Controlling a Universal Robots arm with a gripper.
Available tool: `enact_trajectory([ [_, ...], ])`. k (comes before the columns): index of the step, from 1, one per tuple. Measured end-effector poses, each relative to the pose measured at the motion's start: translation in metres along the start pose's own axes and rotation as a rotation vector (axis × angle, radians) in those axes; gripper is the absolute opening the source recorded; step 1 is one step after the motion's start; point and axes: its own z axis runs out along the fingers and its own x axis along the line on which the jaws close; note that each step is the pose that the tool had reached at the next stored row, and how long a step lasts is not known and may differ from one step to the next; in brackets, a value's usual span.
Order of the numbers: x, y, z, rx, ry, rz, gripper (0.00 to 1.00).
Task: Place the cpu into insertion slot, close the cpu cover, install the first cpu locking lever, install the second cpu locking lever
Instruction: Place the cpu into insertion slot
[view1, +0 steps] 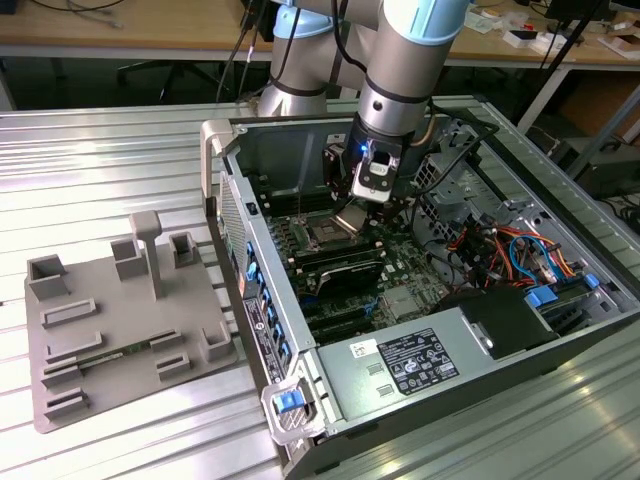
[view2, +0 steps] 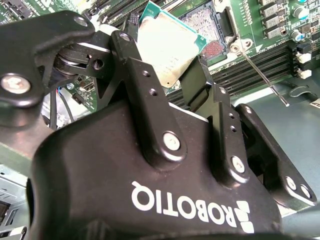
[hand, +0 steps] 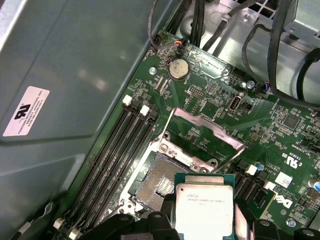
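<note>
A: One cpu (view1: 348, 222), exterior view: pinched in hand (view1: 354, 213), just beside insertion slot (view1: 324, 236).
B: Second wrist view: chip looks tilted. First wrist view: cpu cover (hand: 207, 128) raised, slot bare. Rec: level it, match corners w/ slot.

The arm reaches down into the open computer case (view1: 262, 300) lying on the slatted metal table (view1: 100, 160). Its gripper (view1: 359, 207) holds the tilted cpu (view1: 351, 220) just above the insertion slot (view1: 326, 236) on the green motherboard (view1: 402, 298). A grey fixture plate (view1: 110, 315) sits toward the exterior view's left.
</note>
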Motion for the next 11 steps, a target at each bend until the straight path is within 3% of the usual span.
enact_trajectory([
  [11,0.0001,0.0000,0.0015,0.0002,-0.0001,0.006,0.55],
])
